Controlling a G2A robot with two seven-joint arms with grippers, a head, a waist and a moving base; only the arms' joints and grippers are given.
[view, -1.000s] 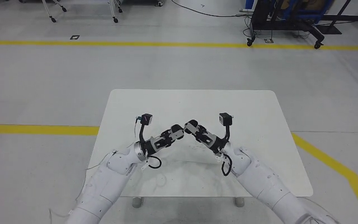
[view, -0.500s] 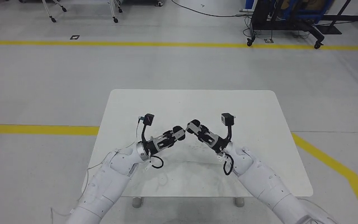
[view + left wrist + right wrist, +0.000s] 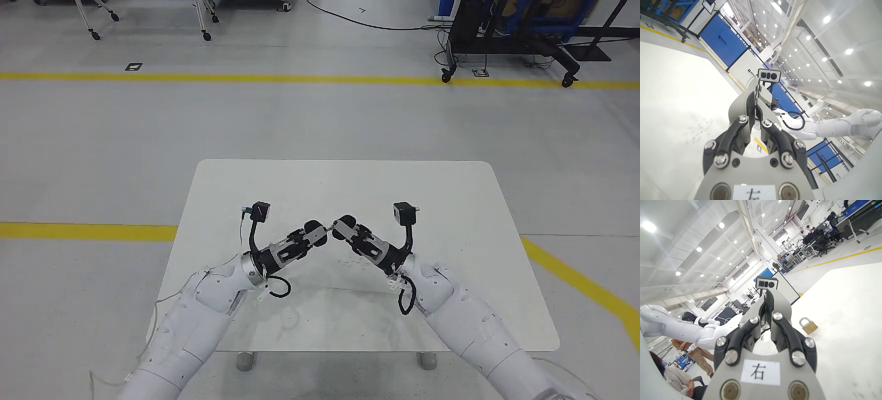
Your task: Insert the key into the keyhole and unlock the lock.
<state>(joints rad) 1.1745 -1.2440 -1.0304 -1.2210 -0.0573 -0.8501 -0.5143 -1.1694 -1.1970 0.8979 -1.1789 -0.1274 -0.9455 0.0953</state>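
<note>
Padlock [image 3: 808,326] on white table [image 3: 848,302]

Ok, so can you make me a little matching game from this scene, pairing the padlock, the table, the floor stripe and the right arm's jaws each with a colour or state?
Things:
1. padlock
2. table
3. floor stripe
4. right gripper

Descriptions:
A. yellow
B. jaws shut, held above the table
C. brass body, silver shackle
D. white

Pairs: 1-C, 2-D, 3-A, 4-B
</note>
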